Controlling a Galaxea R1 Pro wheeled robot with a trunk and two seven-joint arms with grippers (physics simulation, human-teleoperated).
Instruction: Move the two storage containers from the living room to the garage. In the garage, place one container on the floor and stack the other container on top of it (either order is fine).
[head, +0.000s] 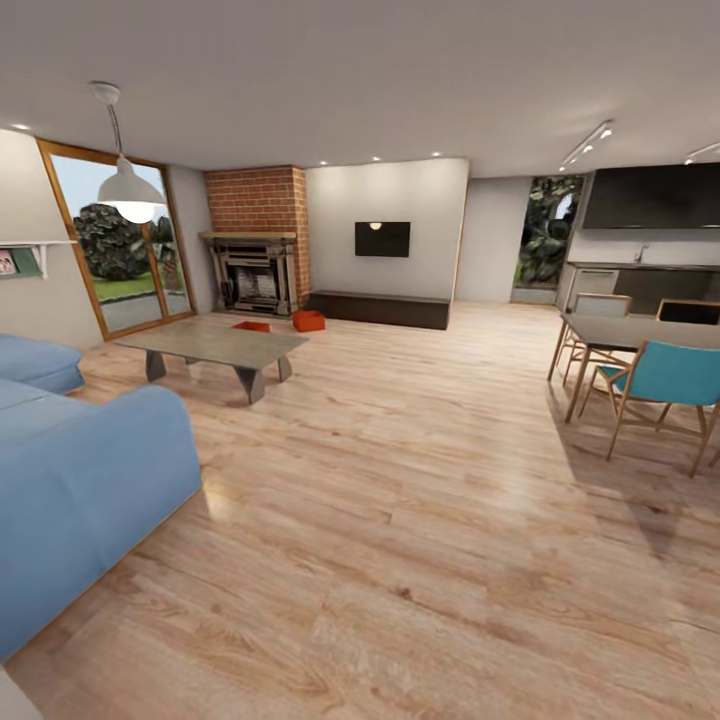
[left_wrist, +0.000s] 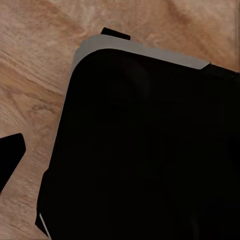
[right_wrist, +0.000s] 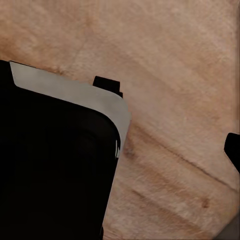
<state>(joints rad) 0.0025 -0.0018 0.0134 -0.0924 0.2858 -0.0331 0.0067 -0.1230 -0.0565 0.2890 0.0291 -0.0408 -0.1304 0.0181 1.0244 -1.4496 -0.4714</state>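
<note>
- The living room's light wood-plank floor runs from the robot to the far wall; both wrist views look down on the same planks, each with a large black, grey-edged body of the robot in front of them.
- A blue corner sofa stands near, on the robot's left side.
- A dining table stands on the right side with chairs around it; the nearest is one teal chair. Dark kitchen units lie behind.
- One low grey coffee table stands beyond the sofa, between the robot and the fireplace, and partly hides one container.
- The brick fireplace, one black TV, a dark low bench and wood-framed glass doors line the far side; one white pendant lamp hangs at the left.
- Two storage containers sit on the floor before the fireplace, far ahead of both pincers: one in full sight, the second just beside it behind the table top.
- Left pincer: dark finger tips show in its wrist view, nothing between them; whether it is spread or closed I cannot tell.
- Right pincer: dark tips likewise; its state I cannot tell.
</note>
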